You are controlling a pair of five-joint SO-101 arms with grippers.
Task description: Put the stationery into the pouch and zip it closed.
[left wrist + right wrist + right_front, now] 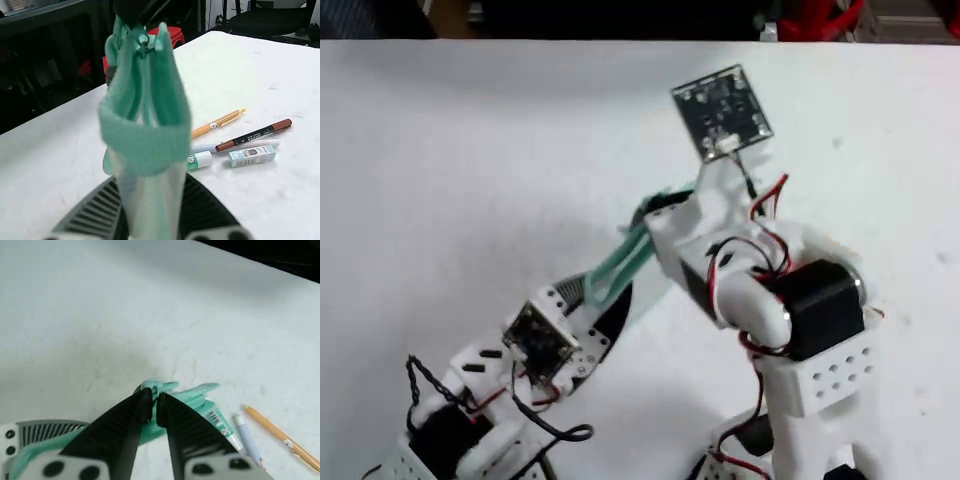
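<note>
Nearest, the left gripper, black with ribbed jaws, is clamped on one end of the translucent pouch with mint-green fabric trim, holding it up above the white desk. At the pouch's other end, the right gripper has its black jaws pressed together on the green zip end, so the pouch hangs stretched between the two arms. Beyond it, loose on the desk and outside the pouch, lie a small white tube with a green label, a pale teal box, a white pen, a black marker with a brown cap and an orange pencil, all close together.
</note>
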